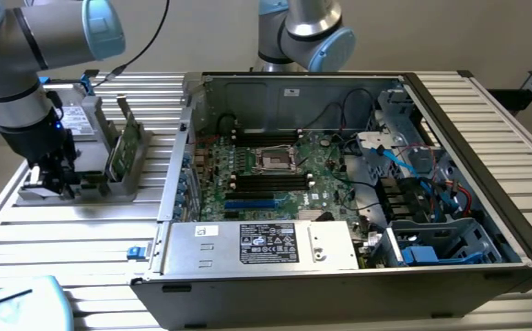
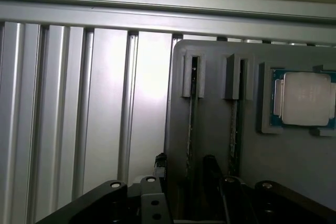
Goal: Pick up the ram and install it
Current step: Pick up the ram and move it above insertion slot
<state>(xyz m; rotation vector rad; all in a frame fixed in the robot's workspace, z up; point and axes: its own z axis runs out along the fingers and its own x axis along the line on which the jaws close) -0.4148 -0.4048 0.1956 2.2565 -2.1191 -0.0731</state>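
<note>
On the exterior view I see a slatted aluminium desk (image 1: 81,227) in front of a plain beige wall. An open computer case (image 1: 486,227) takes up most of it, with the motherboard (image 1: 275,172) exposed. Toward the exterior view's left sits a grey holder (image 1: 91,189). A green card stands up out of it on a thin edge, on the side nearer the case. My arm (image 1: 26,103) reaches down at the holder's other side, so the jaws sit at the ram, apart from the green card, on the exterior view's left of it. I cannot tell the ram's long axis from here.

On the wrist view the desk (image 2: 105,103) slats run away from me to an edge rail (image 2: 157,14). The holder (image 2: 210,77) has two parallel slots. The ram (image 2: 192,114) shows edge-on in one, with its long axis pointing toward the rail. A second stick (image 2: 235,124) stands in the other slot, beside a processor (image 2: 307,98). The jaws stand wide apart, gripping nothing, one on each side of the ram's line.
</note>
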